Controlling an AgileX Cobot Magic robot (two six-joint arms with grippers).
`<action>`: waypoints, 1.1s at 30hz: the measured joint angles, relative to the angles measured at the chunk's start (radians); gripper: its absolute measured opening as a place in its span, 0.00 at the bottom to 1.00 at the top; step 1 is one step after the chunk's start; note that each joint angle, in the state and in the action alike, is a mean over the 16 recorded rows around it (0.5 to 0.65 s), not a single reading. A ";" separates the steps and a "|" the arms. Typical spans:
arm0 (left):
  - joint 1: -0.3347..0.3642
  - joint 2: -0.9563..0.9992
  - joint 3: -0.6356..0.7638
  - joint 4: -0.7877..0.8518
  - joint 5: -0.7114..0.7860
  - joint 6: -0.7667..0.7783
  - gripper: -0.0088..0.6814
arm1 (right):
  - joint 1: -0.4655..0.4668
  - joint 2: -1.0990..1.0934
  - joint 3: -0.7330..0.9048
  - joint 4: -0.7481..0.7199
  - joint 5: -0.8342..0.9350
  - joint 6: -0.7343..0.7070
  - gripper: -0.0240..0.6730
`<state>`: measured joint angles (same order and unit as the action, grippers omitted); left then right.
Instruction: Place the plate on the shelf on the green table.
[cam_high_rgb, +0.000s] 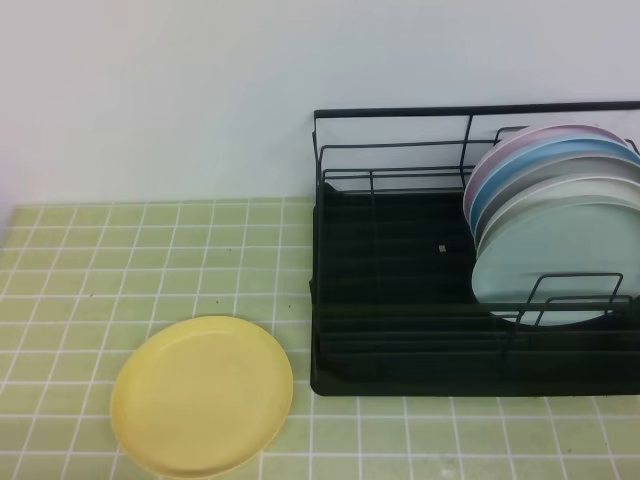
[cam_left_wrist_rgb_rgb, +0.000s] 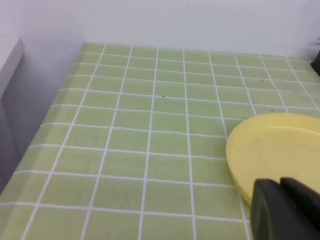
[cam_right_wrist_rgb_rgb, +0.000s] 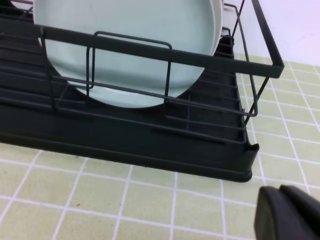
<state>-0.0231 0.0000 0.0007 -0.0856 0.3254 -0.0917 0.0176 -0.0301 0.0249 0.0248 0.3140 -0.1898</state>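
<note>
The pale-yellow plate (cam_high_rgb: 200, 395) lies flat on the green table (cam_high_rgb: 100, 260), left of the black wire shelf (cam_high_rgb: 400, 300). Neither gripper shows in the exterior high view. In the left wrist view the plate (cam_left_wrist_rgb_rgb: 275, 150) lies at the right on the tiles (cam_left_wrist_rgb_rgb: 125, 125), and my left gripper (cam_left_wrist_rgb_rgb: 281, 189) pokes in at the bottom right just over its near rim, fingers together and holding nothing. In the right wrist view my right gripper (cam_right_wrist_rgb_rgb: 281, 192) sits at the bottom right above the tiles (cam_right_wrist_rgb_rgb: 100, 200), in front of the shelf's (cam_right_wrist_rgb_rgb: 150, 130) right corner, fingers together and holding nothing.
The shelf's right half holds several upright plates: a mint-green plate (cam_high_rgb: 555, 260) in front, with grey, blue and pink (cam_high_rgb: 545, 135) ones behind. The mint-green plate also shows in the right wrist view (cam_right_wrist_rgb_rgb: 130, 30). A white wall (cam_high_rgb: 200, 90) stands behind the table.
</note>
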 joint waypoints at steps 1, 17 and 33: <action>0.000 0.000 0.000 0.000 0.000 0.000 0.01 | 0.000 0.000 0.000 0.000 0.000 0.000 0.03; 0.000 0.000 0.000 0.000 0.000 0.000 0.01 | 0.000 0.000 0.000 0.000 0.000 0.000 0.03; 0.000 0.000 -0.001 0.000 0.000 0.000 0.01 | 0.000 0.000 0.000 -0.010 -0.001 -0.009 0.03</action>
<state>-0.0231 0.0000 0.0001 -0.0856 0.3254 -0.0917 0.0176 -0.0301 0.0249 0.0152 0.3127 -0.1990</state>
